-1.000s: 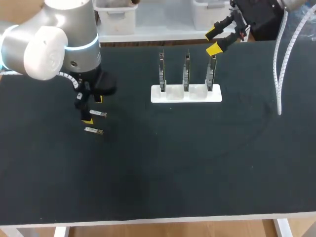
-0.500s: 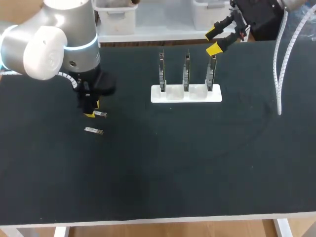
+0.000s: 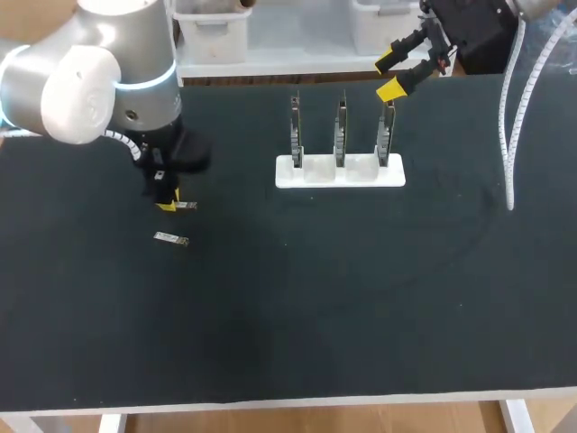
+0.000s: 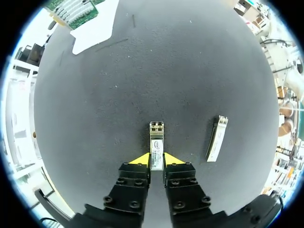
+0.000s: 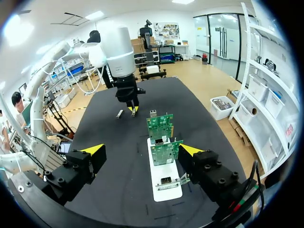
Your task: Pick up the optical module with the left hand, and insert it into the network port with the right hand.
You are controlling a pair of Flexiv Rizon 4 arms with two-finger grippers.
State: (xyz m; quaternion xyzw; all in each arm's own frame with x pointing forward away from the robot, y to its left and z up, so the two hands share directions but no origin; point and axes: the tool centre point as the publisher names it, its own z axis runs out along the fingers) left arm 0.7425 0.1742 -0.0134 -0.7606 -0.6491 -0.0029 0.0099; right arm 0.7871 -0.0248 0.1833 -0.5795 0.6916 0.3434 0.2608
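Note:
An optical module [image 4: 156,142], a small silver bar, lies on the black mat between the yellow tips of my left gripper [image 4: 156,160], and both fingers press its sides. From above, the left gripper [image 3: 167,203] stands at the mat's left with the module [image 3: 186,207] sticking out to its right. A white holder [image 3: 340,171] carries three upright circuit boards [image 3: 341,129] with network ports. My right gripper [image 3: 394,74] hangs open above and behind the holder, with nothing between its fingers. In the right wrist view the green boards [image 5: 164,151] stand ahead of the right gripper [image 5: 142,149].
A second silver module [image 3: 170,239] lies just in front of the held one, and it sits beside my left gripper [image 4: 216,138] in the wrist view. A white cable [image 3: 512,135] hangs over the mat's right side.
My left gripper has closed from wide open onto the module on the mat. The right arm has stayed still.

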